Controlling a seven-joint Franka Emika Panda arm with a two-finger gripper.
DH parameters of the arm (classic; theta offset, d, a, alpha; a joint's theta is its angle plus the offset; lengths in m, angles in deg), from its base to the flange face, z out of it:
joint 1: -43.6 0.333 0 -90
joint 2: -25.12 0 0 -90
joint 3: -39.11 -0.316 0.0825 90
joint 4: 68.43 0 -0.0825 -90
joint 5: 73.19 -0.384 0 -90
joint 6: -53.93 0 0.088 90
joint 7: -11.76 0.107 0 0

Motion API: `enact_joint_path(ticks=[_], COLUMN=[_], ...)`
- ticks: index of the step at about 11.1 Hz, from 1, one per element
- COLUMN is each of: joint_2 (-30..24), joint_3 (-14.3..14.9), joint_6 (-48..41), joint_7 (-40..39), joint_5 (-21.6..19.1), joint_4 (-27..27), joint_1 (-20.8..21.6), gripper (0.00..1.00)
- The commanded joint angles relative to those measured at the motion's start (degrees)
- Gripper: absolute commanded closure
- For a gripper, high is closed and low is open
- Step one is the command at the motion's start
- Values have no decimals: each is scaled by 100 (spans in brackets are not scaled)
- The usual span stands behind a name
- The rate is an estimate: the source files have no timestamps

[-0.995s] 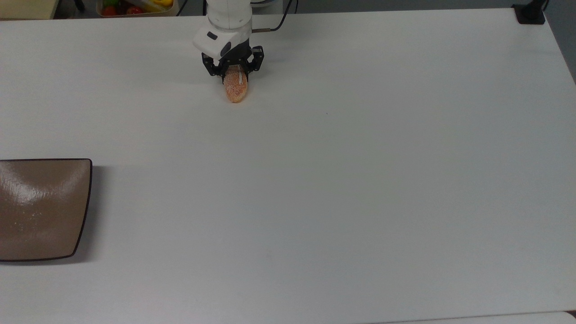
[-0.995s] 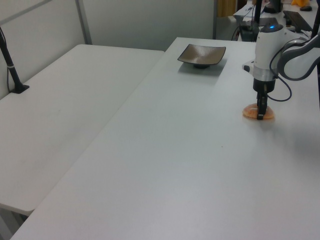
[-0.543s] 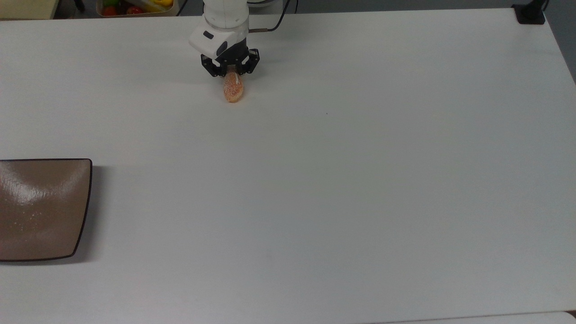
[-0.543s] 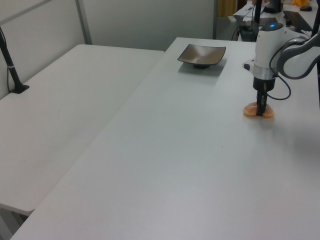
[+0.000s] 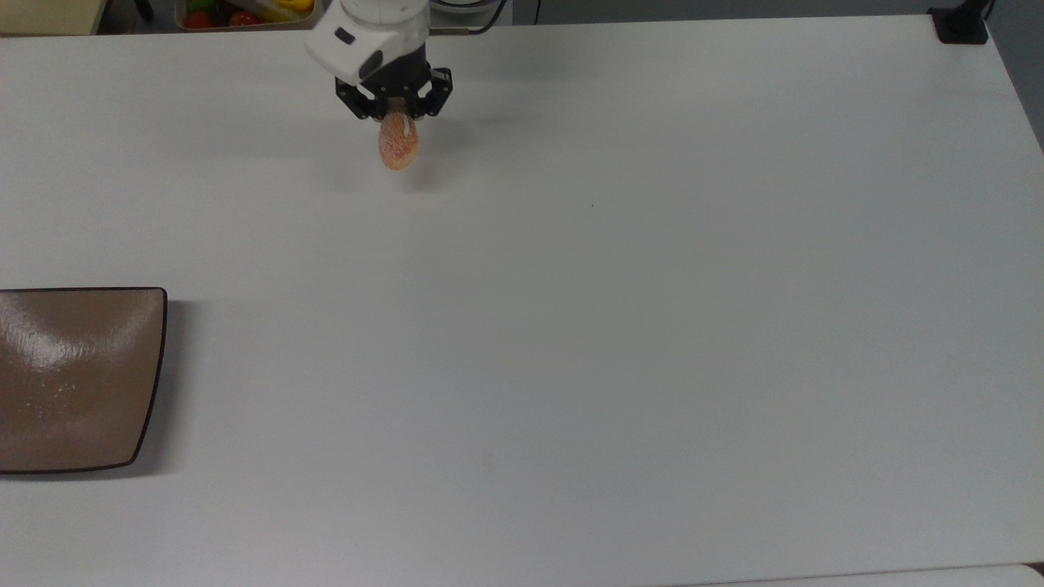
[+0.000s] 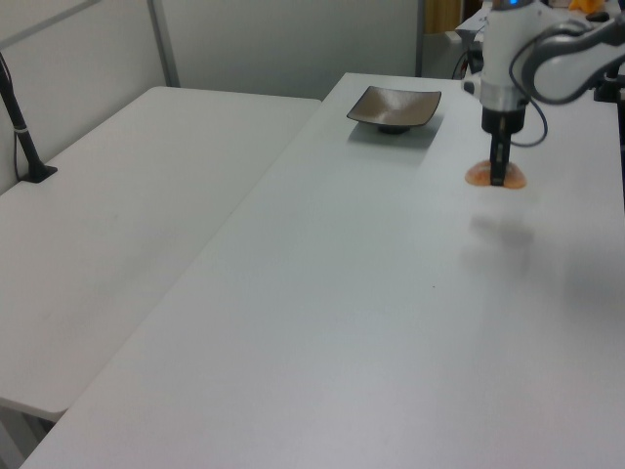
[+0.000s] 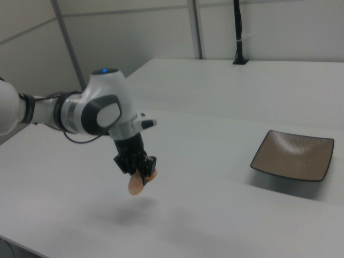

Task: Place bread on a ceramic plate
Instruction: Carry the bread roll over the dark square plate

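The bread (image 5: pixel 398 145), an oval orange-brown roll with a pale crumb coating, hangs in the air above the white table, its shadow on the surface below. My gripper (image 5: pixel 395 113) is shut on the bread's upper end near the top view's upper middle. In the left view the bread (image 6: pixel 481 176) shows either side of my gripper (image 6: pixel 499 176). The right view shows my gripper (image 7: pixel 141 171) with the bread (image 7: pixel 136 184) lifted off the table. The ceramic plate (image 5: pixel 77 379), glossy brown and square, lies at the top view's left edge, far from the bread. It also appears as the ceramic plate (image 6: pixel 395 106) and the ceramic plate (image 7: pixel 293 155).
A bin of coloured items (image 5: pixel 245 13) sits beyond the table's far edge in the top view. A black clamp post (image 5: pixel 962 23) stands at the top view's upper right corner. A second white table (image 6: pixel 117 205) adjoins in the left view.
My gripper has risen with the bread, lifting it off the table, and has shifted toward the top view's left. The plate has not moved.
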Motion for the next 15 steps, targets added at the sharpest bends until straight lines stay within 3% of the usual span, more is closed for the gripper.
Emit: enact_joint_path(ticks=[1,3,6,11,13,15], joint_2=[14,93,470,1866,2359,2789], joint_3=[59,59,42,-2,-11,-2], joint_6=[-1034,-1589,-1794,-1724,-1217,53], joint_7=[-210,-893,-2403,-4736,-4939,-4958], joint_5=[-368,-781,-940,-1292,-1336,-1485], joint_4=[-1066,-1708,-2315,-3843,-4310,-4356], joint_1=[-242,-672,-1261,-1992,-2141,-2212], gripper=[99,99,95,93,93,93])
